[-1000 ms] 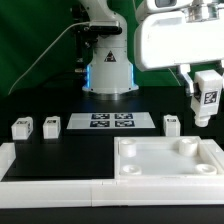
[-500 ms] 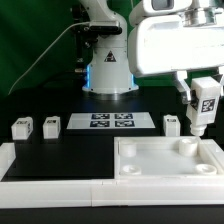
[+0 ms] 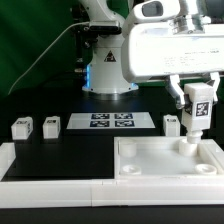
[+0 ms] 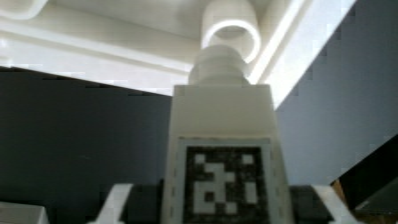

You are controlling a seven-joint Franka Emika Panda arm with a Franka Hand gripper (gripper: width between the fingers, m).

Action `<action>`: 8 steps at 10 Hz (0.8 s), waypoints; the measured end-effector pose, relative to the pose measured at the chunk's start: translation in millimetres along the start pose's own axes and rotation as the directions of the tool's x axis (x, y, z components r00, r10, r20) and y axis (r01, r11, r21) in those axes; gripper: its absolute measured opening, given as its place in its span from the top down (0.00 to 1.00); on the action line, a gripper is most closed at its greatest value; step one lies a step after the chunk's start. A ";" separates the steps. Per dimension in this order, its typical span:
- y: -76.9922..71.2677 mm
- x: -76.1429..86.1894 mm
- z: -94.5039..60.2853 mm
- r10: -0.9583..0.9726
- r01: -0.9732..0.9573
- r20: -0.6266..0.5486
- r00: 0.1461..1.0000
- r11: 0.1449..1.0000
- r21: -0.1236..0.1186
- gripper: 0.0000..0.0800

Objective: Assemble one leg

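We see our gripper (image 3: 197,96) clamping the leg (image 3: 195,120) between its jaws. The leg's long axis is upright, directly above the far corner socket (image 3: 186,146) of the square part (image 3: 160,168), perhaps already touching it. Compared with one second ago, the leg is lower and closer to this socket.

Exterior frontal, wrist close-up — both show leg (image 3: 196,108)
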State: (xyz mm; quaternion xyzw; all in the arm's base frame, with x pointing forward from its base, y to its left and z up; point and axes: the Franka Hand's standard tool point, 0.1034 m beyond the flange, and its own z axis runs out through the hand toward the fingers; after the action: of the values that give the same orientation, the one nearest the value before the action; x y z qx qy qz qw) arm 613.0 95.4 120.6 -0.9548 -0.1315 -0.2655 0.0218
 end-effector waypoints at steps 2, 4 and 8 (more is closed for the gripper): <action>1.2 -0.3 11.9 -0.003 0.003 0.005 1.000 1.000 0.002 0.64; 1.6 8.9 18.7 -0.003 0.003 -0.004 1.000 1.000 0.004 0.64; -5.6 15.6 30.3 -0.009 0.009 -0.008 1.000 1.000 0.013 0.64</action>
State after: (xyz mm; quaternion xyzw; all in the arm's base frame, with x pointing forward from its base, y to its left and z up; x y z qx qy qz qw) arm 639.6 107.9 102.5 -0.9530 -0.1374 -0.2688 0.0274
